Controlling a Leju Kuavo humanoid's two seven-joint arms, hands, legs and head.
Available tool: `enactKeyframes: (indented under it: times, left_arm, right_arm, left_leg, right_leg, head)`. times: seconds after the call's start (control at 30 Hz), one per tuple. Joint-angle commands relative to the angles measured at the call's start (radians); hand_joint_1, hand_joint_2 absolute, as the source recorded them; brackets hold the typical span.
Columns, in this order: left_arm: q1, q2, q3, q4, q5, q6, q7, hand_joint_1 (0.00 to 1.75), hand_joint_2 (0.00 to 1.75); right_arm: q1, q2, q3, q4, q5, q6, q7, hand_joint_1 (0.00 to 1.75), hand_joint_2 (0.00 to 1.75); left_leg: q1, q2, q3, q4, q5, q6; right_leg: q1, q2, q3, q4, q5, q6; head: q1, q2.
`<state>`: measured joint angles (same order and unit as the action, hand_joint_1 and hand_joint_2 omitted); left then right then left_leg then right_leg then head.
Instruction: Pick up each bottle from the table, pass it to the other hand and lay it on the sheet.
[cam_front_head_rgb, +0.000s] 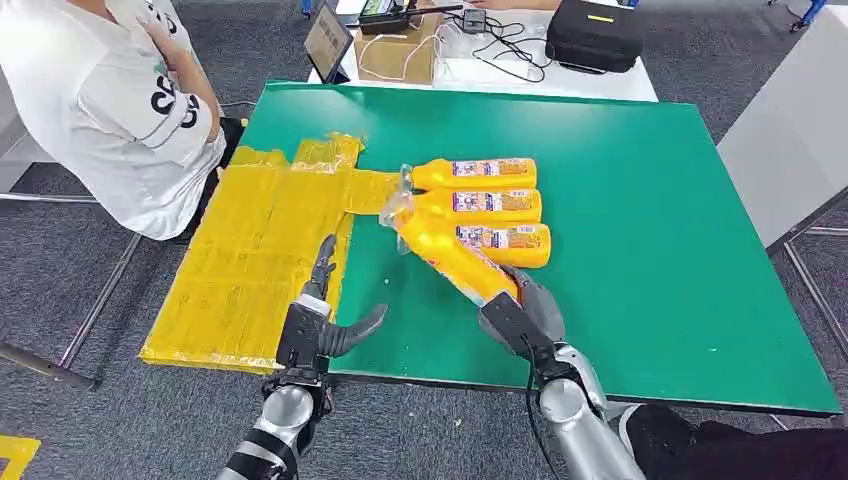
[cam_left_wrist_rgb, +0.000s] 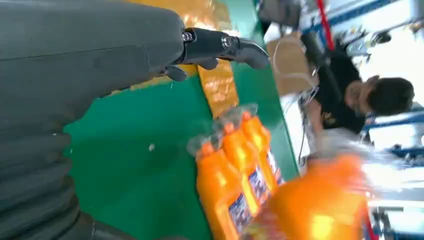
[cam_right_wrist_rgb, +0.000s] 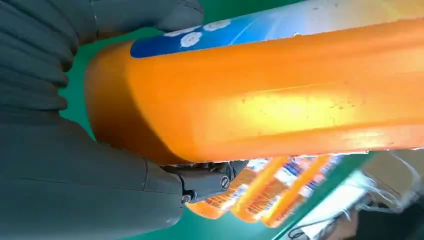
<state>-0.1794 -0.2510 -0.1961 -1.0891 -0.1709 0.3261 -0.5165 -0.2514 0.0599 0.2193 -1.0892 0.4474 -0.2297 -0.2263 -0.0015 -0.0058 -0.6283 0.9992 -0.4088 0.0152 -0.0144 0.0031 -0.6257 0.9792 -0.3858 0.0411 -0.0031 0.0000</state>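
Green table (cam_front_head_rgb: 640, 230) spreads across the head view, with a yellow sheet (cam_front_head_rgb: 250, 260) laid over its left part and hanging past the near edge. Right robot hand (cam_front_head_rgb: 525, 310) grips the base end of an orange bottle (cam_front_head_rgb: 450, 255), holding it tilted above the table with its capped end pointing up and left, toward the sheet. Three more orange bottles (cam_front_head_rgb: 485, 205) lie side by side on the table just behind it, caps toward the sheet, the nearest one partly covered by the held bottle. Left robot hand (cam_front_head_rgb: 320, 315) hovers over the near edge where sheet meets bare table, fingers spread, thumb out to the side, holding nothing. A person in a white shirt (cam_front_head_rgb: 110, 100) sits at the far left corner. Over to the left wrist view: the left robot hand (cam_left_wrist_rgb: 215, 47) is released, dark fingers stretched over the sheet (cam_left_wrist_rgb: 220, 87), while the row of bottles (cam_left_wrist_rgb: 240, 165) lies beyond and the held bottle (cam_left_wrist_rgb: 320, 205) shows as an orange blur. Right wrist view now: the right robot hand (cam_right_wrist_rgb: 100, 150) wraps the bottle (cam_right_wrist_rgb: 280, 95), and the lying bottles (cam_right_wrist_rgb: 270, 192) peek out below it.
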Motion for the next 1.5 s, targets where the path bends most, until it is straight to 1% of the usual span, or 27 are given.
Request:
enactKeyframes:
  times: [0.03, 0.1, 0.13, 0.17, 0.23, 0.3, 0.37, 0.4, 0.47, 0.57, 0.63, 0.7, 0.73, 0.77, 0.87, 0.9, 0.97, 1.0, 1.07, 1.13, 1.17, 1.2, 1.27, 1.3, 1.37, 1.4, 1.5]
  left_arm:
    - [-0.044, 0.032, 0.010, 0.019, 0.017, -0.032, 0.014, 0.00, 1.75]
    - [-0.044, 0.033, 0.009, 0.019, 0.018, -0.035, 0.014, 0.00, 1.75]
    - [-0.044, 0.033, 0.009, 0.019, 0.018, -0.035, 0.014, 0.00, 1.75]
    - [-0.050, 0.033, 0.007, 0.024, 0.044, -0.069, 0.026, 0.00, 1.75]
    - [-0.062, 0.033, -0.001, 0.030, 0.061, -0.097, 0.035, 0.00, 1.75]
    - [-0.071, 0.032, -0.010, 0.036, 0.079, -0.125, 0.046, 0.00, 1.75]
    - [-0.079, 0.033, -0.022, 0.041, 0.143, -0.204, 0.072, 0.00, 1.75]
    - [-0.083, 0.036, -0.031, 0.042, 0.184, -0.250, 0.080, 0.00, 1.75]
    - [-0.086, 0.043, -0.050, 0.033, 0.214, -0.301, 0.087, 0.00, 1.75]
    - [-0.085, 0.040, -0.068, 0.005, 0.216, -0.301, 0.090, 0.00, 1.75]
    - [-0.087, 0.039, -0.075, -0.011, 0.226, -0.303, 0.093, 0.00, 1.75]
    - [-0.089, 0.038, -0.081, -0.013, 0.238, -0.304, 0.100, 0.00, 1.75]
    - [-0.093, 0.037, -0.083, -0.006, 0.247, -0.305, 0.102, 0.00, 1.75]
    - [-0.095, 0.036, -0.086, -0.002, 0.252, -0.307, 0.102, 0.00, 1.75]
    - [-0.097, 0.035, -0.090, 0.008, 0.259, -0.309, 0.099, 0.00, 1.75]
    - [-0.097, 0.035, -0.091, 0.009, 0.261, -0.309, 0.098, 0.00, 1.75]
    - [-0.101, 0.034, -0.093, 0.017, 0.256, -0.299, 0.092, 0.00, 1.75]
    - [-0.101, 0.034, -0.093, 0.017, 0.256, -0.299, 0.092, 0.00, 1.75]
    - [-0.106, 0.034, -0.097, 0.036, 0.248, -0.281, 0.090, 0.00, 1.75]
    - [-0.106, 0.036, -0.092, 0.047, 0.252, -0.279, 0.090, 0.00, 1.75]
    - [-0.106, 0.036, -0.087, 0.051, 0.257, -0.279, 0.091, 0.00, 1.75]
    - [-0.106, 0.037, -0.086, 0.052, 0.258, -0.280, 0.091, 0.00, 1.75]
    - [-0.106, 0.039, -0.086, 0.054, 0.258, -0.280, 0.091, 0.00, 1.75]
    - [-0.106, 0.039, -0.086, 0.054, 0.258, -0.280, 0.091, 0.00, 1.75]
    - [-0.108, 0.039, -0.086, 0.053, 0.258, -0.280, 0.091, 0.00, 1.75]
    - [-0.108, 0.039, -0.086, 0.053, 0.258, -0.280, 0.091, 0.00, 1.75]
    - [-0.108, 0.039, -0.086, 0.053, 0.258, -0.280, 0.091, 0.00, 1.75]
  right_arm:
    - [0.001, 0.063, -0.023, -0.029, -0.034, 0.005, -0.015, 1.75, 1.75]
    - [0.000, 0.060, -0.021, -0.026, -0.039, 0.004, -0.017, 1.75, 1.75]
    - [0.000, 0.060, -0.021, -0.026, -0.039, 0.004, -0.017, 1.75, 1.75]
    - [-0.008, 0.061, -0.007, -0.011, -0.057, 0.023, -0.022, 1.75, 1.75]
    - [-0.022, 0.083, 0.009, 0.016, -0.070, 0.029, -0.028, 1.75, 1.75]
    - [-0.039, 0.096, 0.032, 0.049, -0.073, 0.030, -0.037, 1.75, 1.75]
    - [-0.068, 0.109, 0.068, 0.100, -0.087, 0.026, -0.047, 1.75, 1.75]
    - [-0.088, 0.119, 0.085, 0.130, -0.103, 0.024, -0.055, 1.75, 1.75]
    - [-0.113, 0.132, 0.108, 0.168, -0.112, 0.033, -0.056, 1.75, 1.75]
    - [-0.126, 0.151, 0.130, 0.207, -0.121, 0.038, -0.062, 1.75, 1.75]
    - [-0.131, 0.163, 0.146, 0.231, -0.129, 0.042, -0.072, 1.75, 1.75]
    - [-0.134, 0.176, 0.167, 0.255, -0.137, 0.050, -0.080, 1.75, 1.75]
    - [-0.137, 0.183, 0.177, 0.266, -0.144, 0.051, -0.085, 1.75, 1.75]
    - [-0.140, 0.186, 0.190, 0.276, -0.140, 0.051, -0.085, 1.75, 1.75]
    - [-0.142, 0.198, 0.212, 0.300, -0.145, 0.058, -0.086, 1.75, 1.75]
    - [-0.138, 0.205, 0.221, 0.305, -0.144, 0.060, -0.087, 1.75, 1.75]
    - [-0.142, 0.221, 0.239, 0.332, -0.145, 0.068, -0.087, 1.75, 1.75]
    - [-0.142, 0.221, 0.239, 0.332, -0.145, 0.068, -0.087, 1.75, 1.75]
    - [-0.145, 0.237, 0.258, 0.359, -0.153, 0.077, -0.087, 1.75, 1.75]
    - [-0.141, 0.247, 0.269, 0.364, -0.165, 0.082, -0.092, 1.75, 1.75]
    - [-0.138, 0.249, 0.276, 0.365, -0.168, 0.084, -0.093, 1.75, 1.75]
    - [-0.136, 0.250, 0.277, 0.364, -0.170, 0.083, -0.093, 1.75, 1.75]
    - [-0.135, 0.249, 0.287, 0.365, -0.170, 0.088, -0.093, 1.75, 1.75]
    - [-0.135, 0.249, 0.287, 0.365, -0.170, 0.088, -0.093, 1.75, 1.75]
    - [-0.135, 0.247, 0.287, 0.366, -0.170, 0.088, -0.093, 1.75, 1.75]
    - [-0.135, 0.247, 0.287, 0.366, -0.170, 0.088, -0.093, 1.75, 1.75]
    - [-0.135, 0.247, 0.287, 0.366, -0.170, 0.088, -0.093, 1.75, 1.75]
  left_leg:
    - [0.001, 0.002, 0.005, 0.000, -0.003, -0.001]
    - [0.000, 0.000, 0.002, 0.000, -0.001, -0.001]
    - [0.000, 0.000, 0.004, 0.000, -0.002, -0.001]
    - [0.000, 0.000, 0.004, 0.000, -0.002, -0.001]
    - [0.000, 0.000, 0.001, -0.001, 0.000, -0.001]
    - [0.000, 0.001, 0.003, 0.000, -0.002, -0.001]
    - [0.000, 0.001, 0.001, 0.000, -0.001, -0.001]
    - [0.001, 0.003, 0.004, 0.000, -0.002, -0.001]
    - [0.000, 0.003, 0.001, 0.000, -0.001, -0.001]
    - [0.001, 0.005, 0.007, 0.001, -0.004, -0.002]
    - [0.001, 0.002, 0.002, 0.000, -0.001, -0.001]
    - [0.001, 0.004, 0.005, 0.001, -0.003, -0.002]
    - [0.001, 0.002, 0.003, 0.000, -0.001, -0.001]
    - [0.001, 0.002, 0.005, 0.000, -0.003, -0.002]
    - [0.001, 0.001, 0.003, -0.001, -0.001, -0.001]
    - [0.001, 0.002, 0.007, 0.000, -0.003, -0.002]
    - [0.001, 0.001, 0.003, 0.000, -0.001, -0.001]
    - [0.001, 0.001, 0.005, 0.000, -0.003, -0.002]
    - [0.001, 0.001, 0.002, 0.000, -0.001, -0.001]
    - [0.001, 0.002, 0.004, -0.001, -0.001, -0.001]
    - [0.000, 0.001, 0.002, -0.001, -0.001, -0.001]
    - [0.001, 0.001, 0.005, 0.000, -0.002, -0.002]
    - [0.001, 0.001, 0.002, -0.001, -0.001, -0.001]
    - [0.001, 0.002, 0.005, 0.000, -0.002, -0.001]
    - [0.000, 0.001, 0.003, -0.001, -0.001, -0.001]
    - [0.001, 0.000, 0.005, 0.000, -0.002, -0.002]
    - [0.001, 0.000, 0.002, -0.001, -0.001, -0.001]
  right_leg:
    - [0.001, 0.001, 0.004, 0.000, -0.002, -0.002]
    - [0.000, 0.000, 0.002, 0.000, -0.001, -0.001]
    - [0.001, -0.001, 0.004, 0.000, -0.002, -0.002]
    - [0.001, 0.000, 0.004, 0.000, -0.002, -0.002]
    - [0.000, 0.000, 0.001, 0.000, 0.000, -0.001]
    - [0.001, 0.001, 0.003, 0.000, -0.001, -0.001]
    - [0.000, 0.001, 0.001, 0.000, 0.000, -0.001]
    - [0.001, 0.002, 0.003, 0.000, -0.002, -0.002]
    - [0.000, 0.003, 0.001, 0.000, 0.000, -0.001]
    - [0.002, 0.004, 0.006, 0.001, -0.003, -0.003]
    - [0.001, 0.002, 0.001, 0.000, -0.001, -0.001]
    - [0.001, 0.003, 0.004, 0.000, -0.002, -0.002]
    - [0.001, 0.001, 0.002, 0.000, -0.001, -0.001]
    - [0.001, 0.001, 0.004, 0.000, -0.002, -0.002]
    - [0.001, 0.001, 0.003, 0.000, -0.001, -0.001]
    - [0.001, 0.002, 0.006, 0.000, -0.003, -0.002]
    - [0.001, 0.001, 0.003, 0.000, -0.001, -0.001]
    - [0.001, 0.001, 0.005, 0.000, -0.002, -0.002]
    - [0.001, 0.001, 0.002, 0.000, -0.001, -0.001]
    - [0.001, 0.001, 0.003, 0.000, -0.001, -0.001]
    - [0.000, 0.000, 0.001, -0.001, -0.001, -0.001]
    - [0.002, 0.000, 0.005, -0.001, -0.002, -0.002]
    - [0.001, 0.001, 0.002, 0.000, -0.001, -0.001]
    - [0.001, 0.001, 0.004, 0.000, -0.002, -0.002]
    - [0.000, 0.000, 0.002, 0.000, -0.001, -0.001]
    - [0.001, -0.001, 0.005, 0.000, -0.003, -0.002]
    - [0.001, 0.000, 0.002, 0.000, -0.001, -0.001]
  head:
    - [0.000, 0.000]
    - [0.000, 0.000]
    - [0.000, 0.000]
    - [0.000, 0.000]
    - [0.000, 0.000]
    - [0.000, 0.000]
    - [0.000, 0.000]
    - [0.000, 0.000]
    - [0.000, 0.000]
    - [0.000, 0.000]
    - [0.000, 0.000]
    - [0.000, 0.000]
    - [0.000, 0.000]
    - [0.000, 0.000]
    - [0.000, 0.000]
    - [0.000, 0.000]
    - [0.000, 0.000]
    - [0.000, 0.000]
    - [0.000, 0.000]
    - [0.000, 0.000]
    - [0.000, 0.000]
    - [0.000, 0.000]
    - [0.000, 0.000]
    - [0.000, 0.000]
    - [0.000, 0.000]
    - [0.000, 0.000]
    - [0.000, 0.000]
